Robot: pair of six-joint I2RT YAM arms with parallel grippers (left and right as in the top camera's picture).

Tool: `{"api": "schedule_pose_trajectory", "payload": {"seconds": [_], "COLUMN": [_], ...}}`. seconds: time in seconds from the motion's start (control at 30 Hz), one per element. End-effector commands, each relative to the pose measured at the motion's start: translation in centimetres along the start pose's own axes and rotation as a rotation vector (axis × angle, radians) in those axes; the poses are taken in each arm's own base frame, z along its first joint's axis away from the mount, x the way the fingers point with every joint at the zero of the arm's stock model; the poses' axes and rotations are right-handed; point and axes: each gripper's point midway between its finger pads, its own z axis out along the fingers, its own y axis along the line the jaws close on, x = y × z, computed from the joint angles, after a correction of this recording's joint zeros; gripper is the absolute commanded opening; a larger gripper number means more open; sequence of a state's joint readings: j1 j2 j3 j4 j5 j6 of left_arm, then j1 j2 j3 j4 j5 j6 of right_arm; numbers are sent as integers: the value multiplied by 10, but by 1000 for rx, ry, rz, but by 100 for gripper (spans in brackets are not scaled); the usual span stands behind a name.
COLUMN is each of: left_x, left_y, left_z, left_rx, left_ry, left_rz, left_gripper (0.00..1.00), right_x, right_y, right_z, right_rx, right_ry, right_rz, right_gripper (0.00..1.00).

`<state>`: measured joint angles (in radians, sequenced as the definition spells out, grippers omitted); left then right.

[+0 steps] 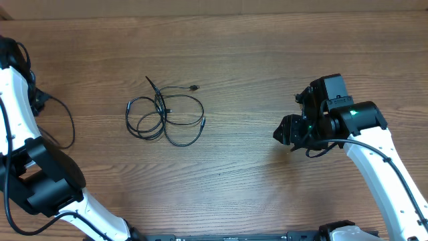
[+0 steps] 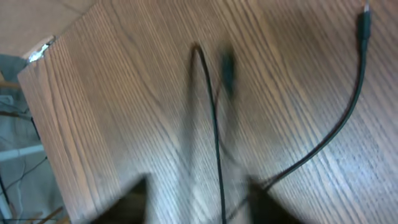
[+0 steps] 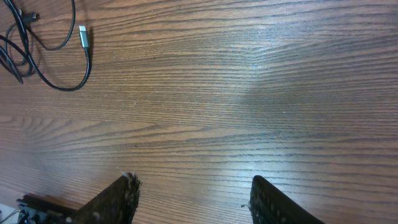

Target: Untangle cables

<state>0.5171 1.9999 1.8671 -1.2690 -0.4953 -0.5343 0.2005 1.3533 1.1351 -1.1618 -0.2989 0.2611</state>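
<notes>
Overhead view: a brown wood-grain table [image 1: 267,60] is seen, with the white-and-black left arm [image 1: 40,177] folded along its left edge and the white-and-black right arm [image 1: 374,154] reaching in from the near right corner. The right gripper [image 1: 286,131] is held over bare wood on the right half of the surface, well apart from the work. In the right wrist view its dark fingers [image 3: 121,199] are shown spread, with nothing between them.

The left gripper [image 2: 198,184] cannot be made out from above. In the blurred left wrist view its fingers are seen parted, with one thin strand running down between them but not visibly pinched.

Apart from one at the left edge, the thin black cables [image 1: 165,118] lie left of the table's centre, about midway between the far and near edges, as one bundle of overlapping loops. Only two small plug ends stand clear of it: one [image 1: 194,88] pointing toward the far right and a silver-tipped one [image 3: 83,36] at the bundle's right side.

The task is judged barely begun. Only one cord lies alone, and every crossing remains to be pulled apart.
</notes>
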Motion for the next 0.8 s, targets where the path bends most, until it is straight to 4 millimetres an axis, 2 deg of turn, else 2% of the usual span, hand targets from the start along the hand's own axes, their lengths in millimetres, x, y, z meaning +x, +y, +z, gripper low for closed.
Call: {"api": "schedule_pose_trajectory", "payload": {"seconds": [0.0,0.03,0.13,0.37,0.5,0.7,0.77], "left_x": [-2,-1,3,14,24,45,64], "left_y": [-8,-12,-24,-76,-103,-132,-158], "left_z": [0,0,-2,-18,-33,-53,-74], "left_rx": [29,51,115,371,494,599,735], "left_ry": [-2,6,29,64,75,100,114], "left_rz": [-28,-22,3,154,227,309,432], "left_gripper": [87,91,93,93,92,92,91], "right_x": [-4,-4,-4,-4,-4,-4,-4], "right_y": [0,0,0,0,0,0,0], "right_z": [-3,-3,-3,-3,-3,-3,-3], "right_rx": [2,2,2,2,2,2,2], "right_ry": [-15,-16,-15,-16,-15,-16,-16], "right_rz": [1,1,1,1,1,1,1], "right_gripper": [56,56,56,55,55,55,55]}}
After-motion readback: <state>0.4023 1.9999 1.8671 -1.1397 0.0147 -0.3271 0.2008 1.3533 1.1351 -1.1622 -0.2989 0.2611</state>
